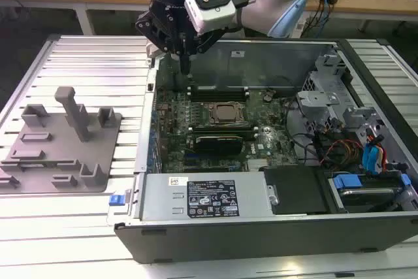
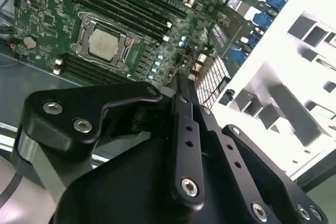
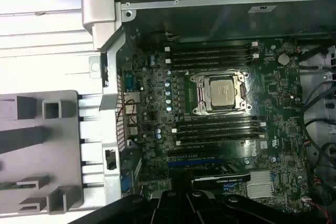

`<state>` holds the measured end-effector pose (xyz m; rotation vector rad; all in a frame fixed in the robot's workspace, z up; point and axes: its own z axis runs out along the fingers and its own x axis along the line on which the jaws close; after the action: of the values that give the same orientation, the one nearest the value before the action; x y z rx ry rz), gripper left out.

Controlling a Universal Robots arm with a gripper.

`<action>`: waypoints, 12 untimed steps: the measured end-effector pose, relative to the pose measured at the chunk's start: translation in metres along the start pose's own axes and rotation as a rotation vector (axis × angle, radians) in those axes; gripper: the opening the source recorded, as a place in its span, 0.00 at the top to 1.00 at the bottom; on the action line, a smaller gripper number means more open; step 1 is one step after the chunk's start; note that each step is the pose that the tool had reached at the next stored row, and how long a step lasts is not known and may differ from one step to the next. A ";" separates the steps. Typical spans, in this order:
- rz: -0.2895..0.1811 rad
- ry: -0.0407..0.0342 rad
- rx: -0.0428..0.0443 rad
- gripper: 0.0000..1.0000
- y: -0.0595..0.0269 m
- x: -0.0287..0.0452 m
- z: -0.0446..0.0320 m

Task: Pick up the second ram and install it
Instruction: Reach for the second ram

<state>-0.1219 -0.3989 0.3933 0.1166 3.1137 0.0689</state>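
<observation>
Above the open computer case (image 1: 366, 89), at its back corner on the exterior view's left, the gripper (image 1: 185, 68) hangs with its fingers (image 2: 183, 109) drawn narrowly together, just over the edge of the motherboard (image 1: 175, 136). The CPU socket (image 3: 220, 92) sits between rows of dark memory slots (image 3: 218, 130). Well apart, outside the case, a thin greenish strip in the grey fixture (image 3: 39, 150) looks like the second ram (image 3: 7, 185), though I cannot tell for certain.
</observation>
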 end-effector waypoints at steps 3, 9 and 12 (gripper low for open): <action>0.000 0.0000 0.0001 0.92 0.0000 0.0000 0.0000; 0.000 0.0000 0.0001 0.92 -0.0003 0.0040 -0.0001; 0.000 0.0000 0.0000 0.92 -0.0006 0.0082 -0.0002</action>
<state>-0.1301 -0.3988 0.3932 0.1166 3.1137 0.0690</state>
